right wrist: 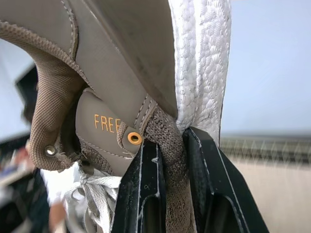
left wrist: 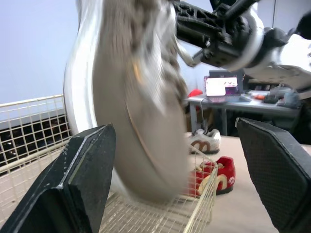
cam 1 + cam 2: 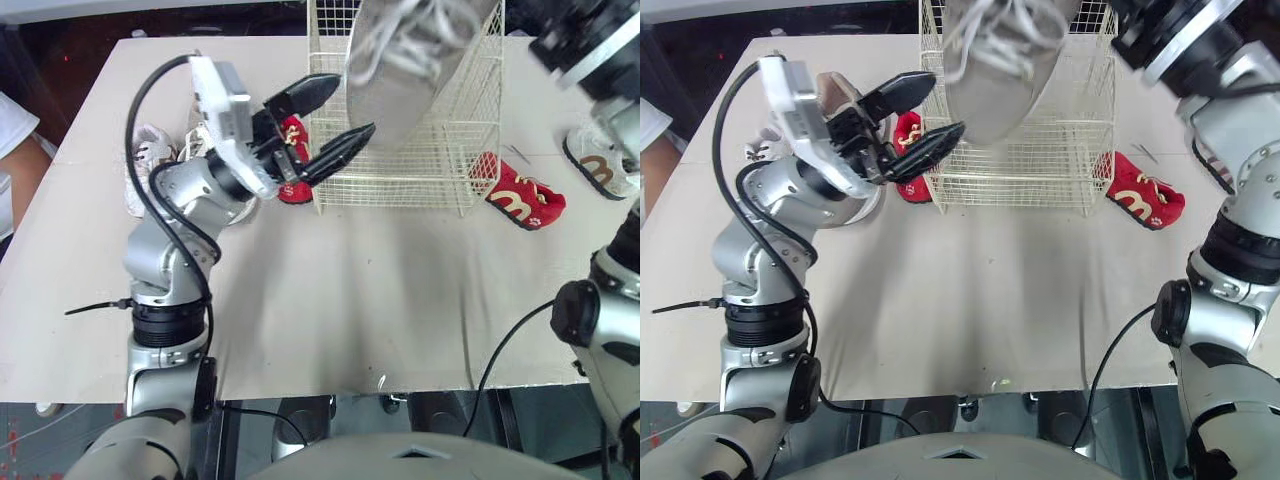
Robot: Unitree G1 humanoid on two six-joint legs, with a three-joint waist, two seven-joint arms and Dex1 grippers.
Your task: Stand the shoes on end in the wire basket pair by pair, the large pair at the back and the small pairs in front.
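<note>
A large grey lace-up shoe (image 3: pixel 410 70) hangs toe-down above the white wire basket (image 3: pixel 400 190). My right gripper (image 1: pixel 180 141) is shut on the shoe's heel collar, above the basket. My left gripper (image 3: pixel 345 108) is open at the basket's front left corner, level with the shoe and apart from it. One small red shoe (image 3: pixel 293 160) lies against the basket's left side, partly behind the left fingers (image 3: pixel 318 92). A second red shoe (image 3: pixel 525 198) lies to the basket's right.
A white and brown small shoe (image 3: pixel 600 165) sits at the table's far right. A pale shoe (image 3: pixel 148 152) lies at the left, partly hidden behind my left arm. The beige table (image 3: pixel 350 290) stretches bare toward its front edge.
</note>
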